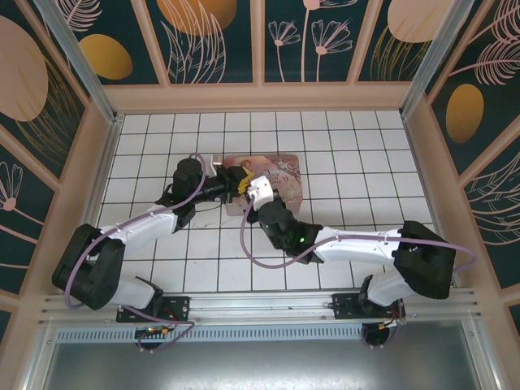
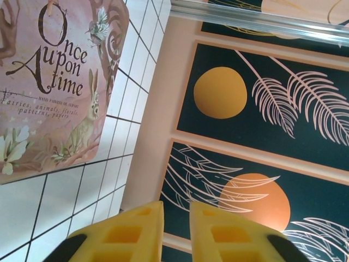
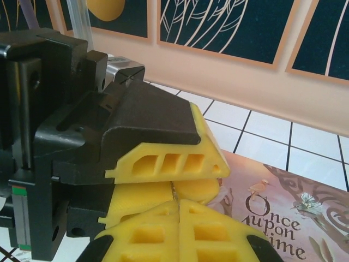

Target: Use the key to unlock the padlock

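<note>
Both grippers meet above the left part of the pink picture tin [image 1: 283, 173]. My left gripper [image 1: 236, 181] points right; in its wrist view the left gripper [image 2: 176, 206] has a narrow gap between its yellow fingers, with only the wall showing through it. My right gripper [image 3: 179, 203] is shut, its fingers pressed together directly under the left gripper's yellow fingers [image 3: 169, 159]. A thin silvery sliver [image 3: 173, 188] stands up from the right gripper's seam; I cannot tell what it is. The padlock and the key are hidden.
The tin [image 2: 49, 93] lies flat on the white tiled floor [image 1: 341, 146], lettered "Once upon a time". Patterned walls [image 1: 260, 41] enclose the floor at the back and on both sides. Purple cables [image 1: 256, 248] loop from both arms.
</note>
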`<state>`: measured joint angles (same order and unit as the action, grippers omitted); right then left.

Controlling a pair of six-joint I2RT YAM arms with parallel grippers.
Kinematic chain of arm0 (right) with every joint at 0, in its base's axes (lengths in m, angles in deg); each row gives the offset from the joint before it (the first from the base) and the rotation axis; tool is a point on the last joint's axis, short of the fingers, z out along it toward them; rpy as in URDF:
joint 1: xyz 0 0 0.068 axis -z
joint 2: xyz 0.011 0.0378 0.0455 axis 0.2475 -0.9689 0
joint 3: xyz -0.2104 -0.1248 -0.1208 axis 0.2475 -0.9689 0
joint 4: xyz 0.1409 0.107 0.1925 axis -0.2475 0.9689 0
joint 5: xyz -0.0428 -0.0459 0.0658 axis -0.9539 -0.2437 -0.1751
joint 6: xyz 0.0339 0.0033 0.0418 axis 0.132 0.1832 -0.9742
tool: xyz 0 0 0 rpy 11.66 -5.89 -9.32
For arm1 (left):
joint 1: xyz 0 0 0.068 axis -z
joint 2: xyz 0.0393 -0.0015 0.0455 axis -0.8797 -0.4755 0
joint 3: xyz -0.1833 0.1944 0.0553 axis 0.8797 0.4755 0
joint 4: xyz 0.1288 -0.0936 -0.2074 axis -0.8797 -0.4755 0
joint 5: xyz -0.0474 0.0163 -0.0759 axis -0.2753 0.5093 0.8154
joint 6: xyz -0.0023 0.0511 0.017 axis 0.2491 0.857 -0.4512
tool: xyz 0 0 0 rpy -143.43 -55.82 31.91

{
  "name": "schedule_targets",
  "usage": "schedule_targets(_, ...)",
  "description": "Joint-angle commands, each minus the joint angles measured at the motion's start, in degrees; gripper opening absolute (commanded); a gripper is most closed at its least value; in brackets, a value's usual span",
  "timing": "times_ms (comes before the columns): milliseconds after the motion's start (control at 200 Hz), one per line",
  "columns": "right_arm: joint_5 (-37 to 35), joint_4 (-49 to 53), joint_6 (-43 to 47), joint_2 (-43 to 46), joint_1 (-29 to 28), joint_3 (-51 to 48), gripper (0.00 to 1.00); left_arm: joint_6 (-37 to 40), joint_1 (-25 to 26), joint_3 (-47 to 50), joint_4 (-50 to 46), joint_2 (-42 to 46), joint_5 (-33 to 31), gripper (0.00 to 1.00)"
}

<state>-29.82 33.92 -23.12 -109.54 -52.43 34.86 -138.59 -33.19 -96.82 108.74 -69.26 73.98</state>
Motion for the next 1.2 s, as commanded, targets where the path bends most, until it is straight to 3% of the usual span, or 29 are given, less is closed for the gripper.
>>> schedule_targets(0,-2.01,-1.33,1.5,-0.32,-0.48,1.58,0.0,0.27,-0.15,0.29,0.94,-0.52,-0.98,0.14)
schedule_targets(140,-2.02,-1.8,1.49,-0.27,-0.65,1.62,0.0,0.7,-0.14,0.54,0.85,-0.7,-1.25,0.0)
schedule_targets(245,-2.23,-1.52,0.26,0.15,-0.67,1.58,0.0,1.4,-0.12,0.74,1.33,-1.01,-1.6,0.0)
schedule_targets(335,-2.2,-0.95,-3.04,2.62,-0.44,0.38,0.31,2.9,-0.12,0.88,2.68,-1.57,-2.0,0.0)
schedule_targets(405,-1.4,-0.6,-6.96,6.28,0.2,-1.82,0.42,5.52,-0.13,0.34,3.31,-2.3,-2.12,0.0)
schedule_targets(626,7.5,1.72,-26.02,18.03,5.65,-8.44,0.48,14.72,-0.21,-2.66,3.89,-3.05,-2.63,0.0)
schedule_targets(791,16.47,1.54,-39.14,19.14,10.47,-8.88,0.52,22.43,-0.17,-4.18,4.76,-1.44,-4.51,0.0)
schedule_targets(991,24.18,-8.93,-47.98,16.98,13.94,-10.83,0.52,28.0,-0.17,-4.92,9.87,-0.41,-4.77,0.0)
schedule_targets(1196,29.89,-22.9,-54.1,13.4,17.6,-13.63,0.54,25.43,-0.12,-3.13,19.91,-0.23,-5.09,0.0)
